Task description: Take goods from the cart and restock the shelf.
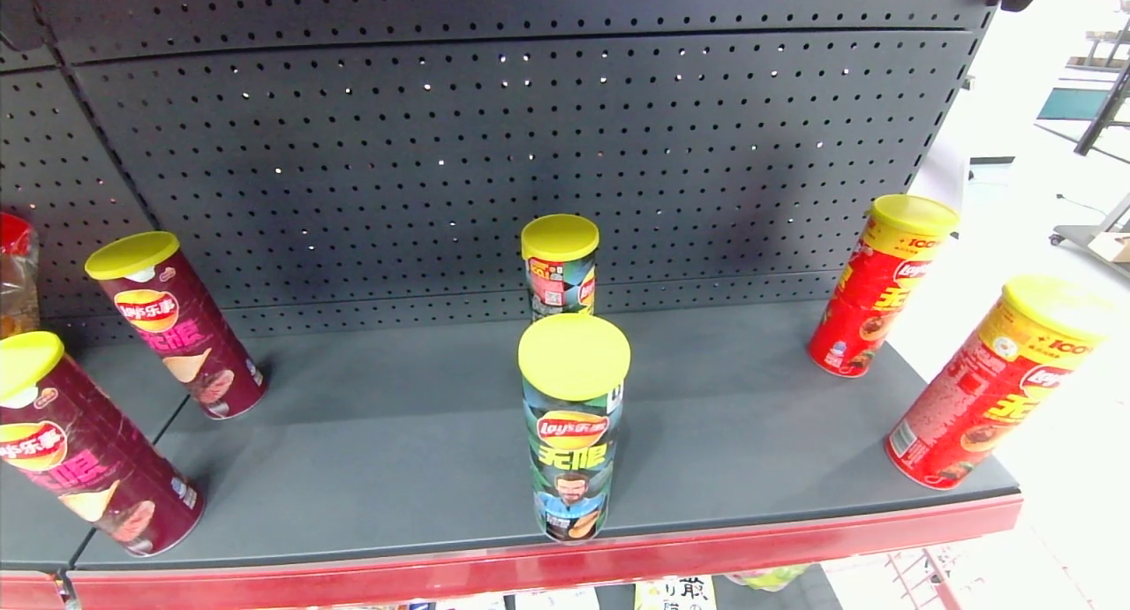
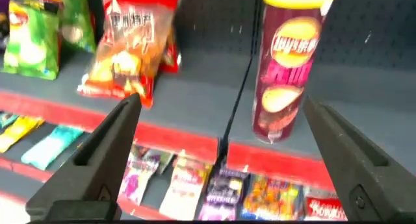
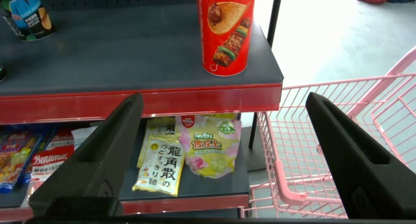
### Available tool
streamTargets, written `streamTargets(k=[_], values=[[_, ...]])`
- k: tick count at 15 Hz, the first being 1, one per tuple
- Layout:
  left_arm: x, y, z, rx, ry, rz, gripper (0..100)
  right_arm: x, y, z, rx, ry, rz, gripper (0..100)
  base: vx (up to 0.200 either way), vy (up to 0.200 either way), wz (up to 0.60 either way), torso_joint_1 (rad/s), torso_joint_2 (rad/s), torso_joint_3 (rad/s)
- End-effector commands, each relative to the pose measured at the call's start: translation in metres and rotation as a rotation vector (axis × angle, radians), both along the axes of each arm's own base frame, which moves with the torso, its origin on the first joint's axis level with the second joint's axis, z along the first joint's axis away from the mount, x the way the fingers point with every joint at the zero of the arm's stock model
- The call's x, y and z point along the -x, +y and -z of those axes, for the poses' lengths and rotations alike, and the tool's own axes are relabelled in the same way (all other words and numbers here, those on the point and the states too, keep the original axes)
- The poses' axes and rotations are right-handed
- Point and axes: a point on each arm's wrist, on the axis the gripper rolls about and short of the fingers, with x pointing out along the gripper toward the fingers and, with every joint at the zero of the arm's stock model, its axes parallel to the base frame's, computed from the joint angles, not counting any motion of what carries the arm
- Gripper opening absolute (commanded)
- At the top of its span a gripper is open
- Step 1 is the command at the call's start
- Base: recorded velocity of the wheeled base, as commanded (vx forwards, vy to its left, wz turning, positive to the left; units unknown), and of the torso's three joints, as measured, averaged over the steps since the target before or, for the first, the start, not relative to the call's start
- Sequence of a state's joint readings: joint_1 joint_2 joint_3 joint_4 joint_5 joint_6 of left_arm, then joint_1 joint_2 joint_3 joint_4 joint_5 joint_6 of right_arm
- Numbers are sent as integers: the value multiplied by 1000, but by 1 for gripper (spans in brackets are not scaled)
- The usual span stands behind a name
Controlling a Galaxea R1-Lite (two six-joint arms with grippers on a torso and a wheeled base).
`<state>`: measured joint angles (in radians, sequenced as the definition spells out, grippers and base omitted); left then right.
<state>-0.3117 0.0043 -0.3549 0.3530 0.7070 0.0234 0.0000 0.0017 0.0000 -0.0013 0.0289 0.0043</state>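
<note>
Green chip can [image 1: 572, 433] stands upright at the front lip of the dark shelf [image 1: 397, 416], with a rear green can [image 1: 560, 266] behind it near the pegboard back [image 1: 441, 151]. A maroon can [image 1: 181, 327] stands to the left and a red can [image 1: 878, 283] toward the right end, each with a twin nearer the edge.

The left gripper [image 2: 222, 104] hangs before the shelf front with its fingers spread and nothing between them. The right gripper [image 3: 224, 100] is likewise spread and empty, with the pink wire cart [image 3: 364, 120] just beside the shelf end.

I judge this to be the fetching step: the next move calls for turning to the cart, whose contents I cannot make out, and closing on an item.

Snack packets [image 3: 208, 146] lie on the lower tier, and pale floor opens past the shelf end.
</note>
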Motion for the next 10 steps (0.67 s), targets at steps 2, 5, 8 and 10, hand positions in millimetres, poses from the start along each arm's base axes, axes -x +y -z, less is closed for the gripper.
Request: streamTargets(k=[2,5,8,10], values=[[-3,0,12,35,67,-63,100,0,0,0,0,0,0,100,0,0,0,0,0,0],[-10,-1,39,86,121,-182,100,0,0,0,0,0,0,100,0,0,0,0,0,0],[-13,-2,42,88,123,-127,100,0,0,0,1,0,0,100,0,0,0,0,0,0],[-12,-2,40,66,120,-128,100,0,0,0,3,-1,0,100,0,0,0,0,0,0]])
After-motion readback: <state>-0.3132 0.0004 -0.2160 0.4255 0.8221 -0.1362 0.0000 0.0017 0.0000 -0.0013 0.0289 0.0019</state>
